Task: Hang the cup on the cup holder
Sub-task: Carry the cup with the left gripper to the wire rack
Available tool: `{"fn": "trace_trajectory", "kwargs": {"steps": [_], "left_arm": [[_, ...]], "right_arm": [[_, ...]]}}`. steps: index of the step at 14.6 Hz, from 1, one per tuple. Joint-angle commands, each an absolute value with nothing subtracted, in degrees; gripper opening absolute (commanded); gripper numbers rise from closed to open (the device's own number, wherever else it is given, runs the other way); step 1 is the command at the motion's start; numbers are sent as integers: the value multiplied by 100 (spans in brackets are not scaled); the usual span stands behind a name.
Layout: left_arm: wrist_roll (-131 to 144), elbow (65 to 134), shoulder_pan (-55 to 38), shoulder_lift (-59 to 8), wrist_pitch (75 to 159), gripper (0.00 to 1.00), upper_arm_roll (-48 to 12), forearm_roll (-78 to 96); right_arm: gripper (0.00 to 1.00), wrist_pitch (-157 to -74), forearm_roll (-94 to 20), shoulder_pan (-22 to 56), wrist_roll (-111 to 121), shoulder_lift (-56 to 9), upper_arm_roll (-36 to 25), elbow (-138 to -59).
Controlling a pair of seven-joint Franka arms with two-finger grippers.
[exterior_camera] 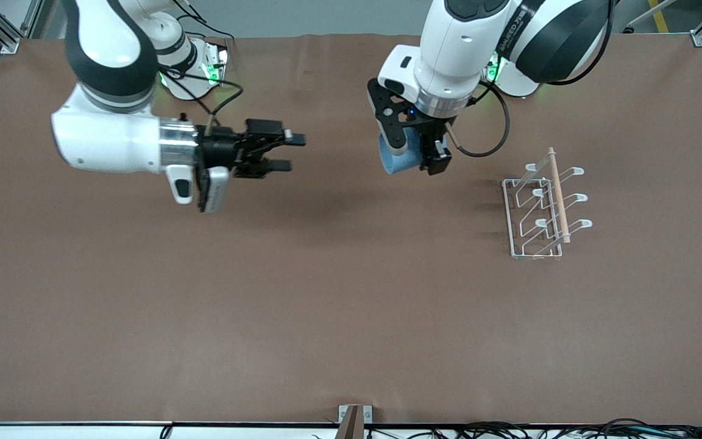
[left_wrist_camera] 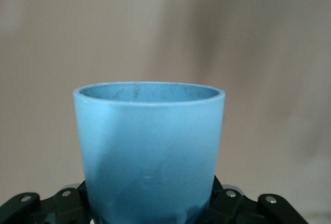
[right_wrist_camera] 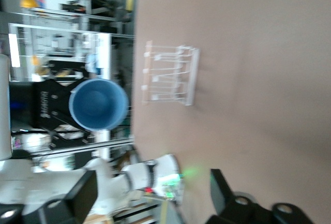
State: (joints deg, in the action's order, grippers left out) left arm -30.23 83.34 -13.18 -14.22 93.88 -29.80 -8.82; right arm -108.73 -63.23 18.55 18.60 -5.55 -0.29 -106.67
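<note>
Left gripper holds the cup above the counter, short of the rack; its open mouth shows only from the wrists; right gripper waits, fingers widely parted.

Before you, by material. Cup: light-blue plastic, matt, smooth outside, with faint dark scuffs inside the rim. Cup holder: thin white-coated wire, slightly glossy, topped by a pale bare wooden rod. Table: brown matt covering, smooth, paper-like. Left gripper and right gripper: black matt plastic fingers; you see glossy white shells on both arms.
</note>
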Motion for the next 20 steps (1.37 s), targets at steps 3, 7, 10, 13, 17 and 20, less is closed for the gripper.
{"fn": "trace_trajectory", "kwargs": {"steps": [3,7,10,13,17,20], "left_arm": [[-3943,8288,-1284,-1503,8501,56,-3015,-2484],[-5122,8507,-1222,-1670,7858,56,-3015,-4013],[-5273,9068,-1055,-1749,7822,56,-3006,-4804],[-5186,9623,-923,-1801,7813,56,-3006,-5509],[-5029,10089,-844,-1986,7813,56,-2997,-6195],[-4511,10414,-817,-2197,7700,53,-2997,-6555]], "right_arm": [[100,-10767,-3891,899,1872,52,35,-10890],[100,-10521,-2141,256,1881,263,26,-10881],[100,-10407,-1120,-140,1924,386,26,-10828],[100,-9768,-459,-360,1925,369,35,-10102],[100,-9193,351,-404,1934,185,35,-9133],[100,-9027,264,-588,1907,176,35,-8843]]}}
